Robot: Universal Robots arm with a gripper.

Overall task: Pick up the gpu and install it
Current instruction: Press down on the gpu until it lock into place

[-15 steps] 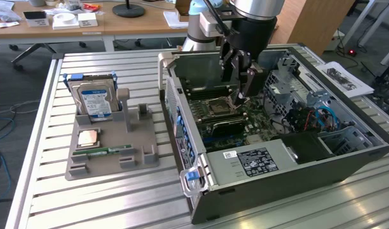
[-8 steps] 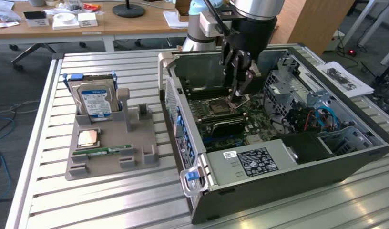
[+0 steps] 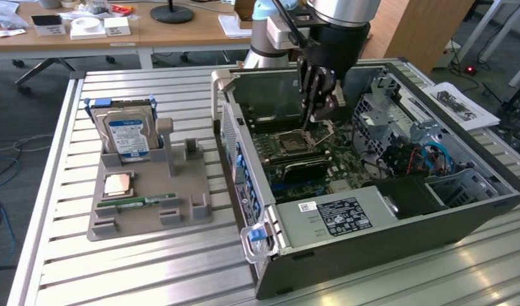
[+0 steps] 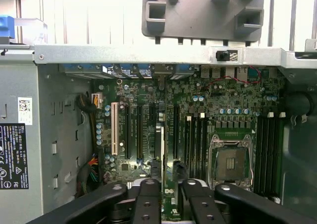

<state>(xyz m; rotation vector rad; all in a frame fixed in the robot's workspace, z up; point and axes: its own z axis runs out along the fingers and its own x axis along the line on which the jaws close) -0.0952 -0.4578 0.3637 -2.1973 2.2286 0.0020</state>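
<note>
My gripper (image 3: 310, 122) hangs inside the open computer case (image 3: 371, 220), well above the motherboard (image 4: 198, 115). In the wrist view its two black fingers (image 4: 148, 199) stand almost together, and I see nothing between them. Just beyond the fingertips a thin grey card, the gpu (image 4: 159, 140), stands edge-on in a slot between the long black expansion slots. It is apart from the fingers. The gripper (image 4: 170, 185) sits in line with that card's edge.
The CPU socket (image 4: 229, 160) and memory slots lie beside the card. On the slatted table (image 3: 141, 268), on the exterior view's left, is a grey holder (image 3: 188, 220) with a hard drive (image 3: 128, 135), a processor (image 3: 117, 185) and a green memory stick (image 3: 145, 201). The case walls stand well away from the gripper.
</note>
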